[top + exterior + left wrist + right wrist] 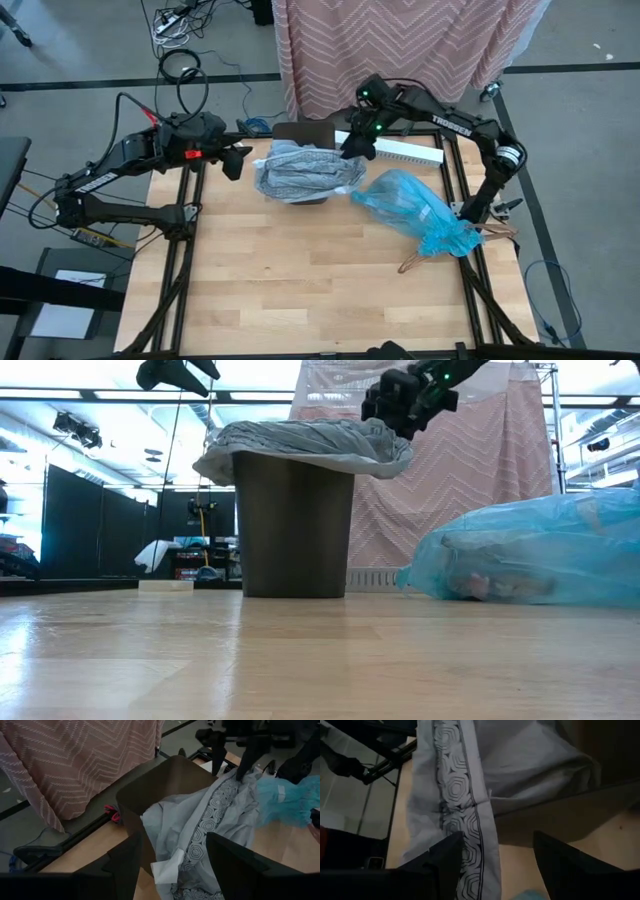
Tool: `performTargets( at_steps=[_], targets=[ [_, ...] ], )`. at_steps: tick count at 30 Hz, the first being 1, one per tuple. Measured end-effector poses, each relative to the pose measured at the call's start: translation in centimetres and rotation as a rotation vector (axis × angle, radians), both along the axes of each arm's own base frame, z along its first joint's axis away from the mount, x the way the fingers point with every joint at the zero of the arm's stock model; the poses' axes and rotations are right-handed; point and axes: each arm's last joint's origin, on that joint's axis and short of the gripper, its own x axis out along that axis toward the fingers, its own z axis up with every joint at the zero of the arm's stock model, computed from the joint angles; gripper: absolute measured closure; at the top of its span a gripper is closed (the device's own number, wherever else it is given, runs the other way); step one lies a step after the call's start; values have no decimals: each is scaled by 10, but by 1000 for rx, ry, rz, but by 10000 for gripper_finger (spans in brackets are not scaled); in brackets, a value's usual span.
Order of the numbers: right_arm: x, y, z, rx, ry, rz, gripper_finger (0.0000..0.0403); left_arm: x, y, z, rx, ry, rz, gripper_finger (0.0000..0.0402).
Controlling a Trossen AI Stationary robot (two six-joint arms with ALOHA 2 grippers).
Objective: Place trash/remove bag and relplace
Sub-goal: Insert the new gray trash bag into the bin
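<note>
Crinkly blue plastic, the bag (420,210) lies full on the table right of the bin (292,525); light, soft, slippery, best pinched at its gathered neck. Beyond, the grey liner (300,170) drapes the rim between the left gripper (237,160) and right gripper (357,145), both released.

You get even, bright daylight overhead; the low view's windows (110,450) glare, and both wrist views look dim, soft.
</note>
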Motion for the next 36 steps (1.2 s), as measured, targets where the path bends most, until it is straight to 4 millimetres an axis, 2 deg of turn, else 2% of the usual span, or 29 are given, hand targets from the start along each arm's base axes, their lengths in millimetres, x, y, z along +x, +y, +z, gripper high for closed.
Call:
performTargets(
  at_steps=[4,7,9,13,14,18,22,28,33,36],
  targets=[
    [7,1,-7,5,8,20,176,0,0,0,0,0,0,172],
    [9,2,-7,-2,-1,31,202,0,0,0,0,2,0,172],
    [8,3,-5,-16,-11,42,244,0,0,0,0,5,0,172],
    [4,6,4,-76,-54,80,372,0,0,0,7,8,11,172],
    [3,7,6,-92,-62,88,386,0,0,0,11,9,17,172],
    [4,6,16,-130,-77,70,395,2,1,5,0,-63,13,172],
    [5,4,19,-161,-91,57,400,16,-2,14,-40,-199,-160,182],
    [6,2,20,-203,-90,30,402,49,-11,-11,-89,-14,-344,216],
    [6,1,20,-229,-77,10,403,75,-22,-15,-5,-12,-402,259],
    [6,0,20,-250,-66,-9,403,83,-29,-21,-15,17,-410,292]
  ],
)
